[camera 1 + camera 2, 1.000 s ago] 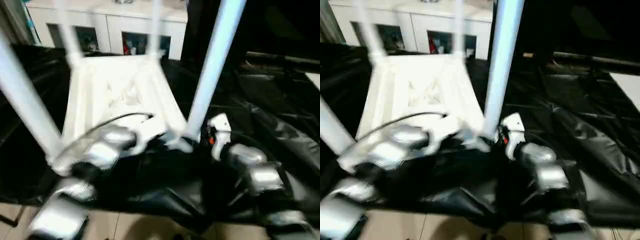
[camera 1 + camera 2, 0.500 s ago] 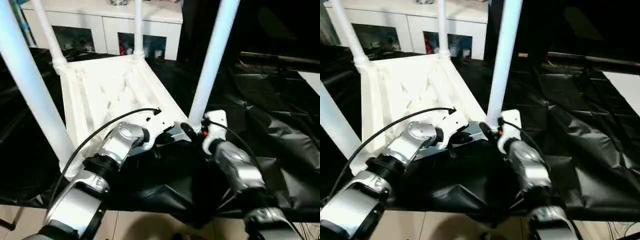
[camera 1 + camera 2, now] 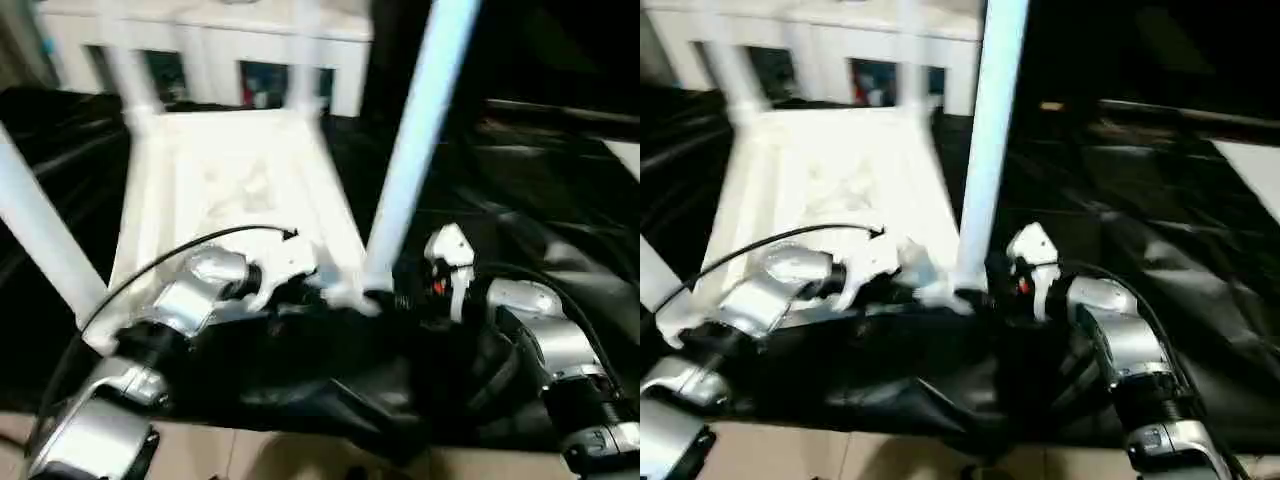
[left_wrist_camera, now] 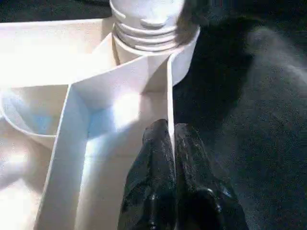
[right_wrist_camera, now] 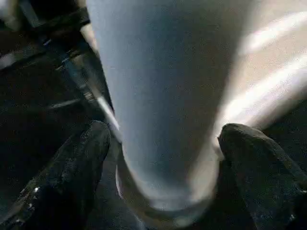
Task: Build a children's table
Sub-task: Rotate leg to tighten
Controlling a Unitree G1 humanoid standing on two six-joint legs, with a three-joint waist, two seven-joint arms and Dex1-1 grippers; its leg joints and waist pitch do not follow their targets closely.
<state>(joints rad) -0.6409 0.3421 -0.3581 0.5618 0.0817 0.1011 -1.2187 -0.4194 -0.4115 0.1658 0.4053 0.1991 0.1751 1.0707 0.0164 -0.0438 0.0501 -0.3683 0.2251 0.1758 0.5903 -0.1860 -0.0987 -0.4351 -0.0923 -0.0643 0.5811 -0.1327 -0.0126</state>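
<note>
The children's table lies upside down on the black-draped work table, its ribbed underside (image 3: pixel 230 190) facing up and white legs standing in the corner sockets. The near right leg (image 3: pixel 415 130) rises beside my right gripper (image 3: pixel 400 300). In the right wrist view that gripper (image 5: pixel 163 132) is open, one finger on each side of the leg's base (image 5: pixel 168 120), with a gap showing on one side. My left gripper (image 3: pixel 310 290) sits at the same near corner, its fingers (image 4: pixel 158 158) shut on a thin rib of the underside just short of the socket (image 4: pixel 148 43).
Crumpled black drape (image 3: pixel 540 200) covers the work table to the right and front. A white cabinet (image 3: pixel 210 40) stands behind. The near left leg (image 3: pixel 45 240) leans up beside my left forearm. Pale floor (image 3: pixel 250 455) shows below the table's front edge.
My right gripper's fingers have spread apart around the near right leg. The left gripper keeps its hold on the rib. The head camera has shifted.
</note>
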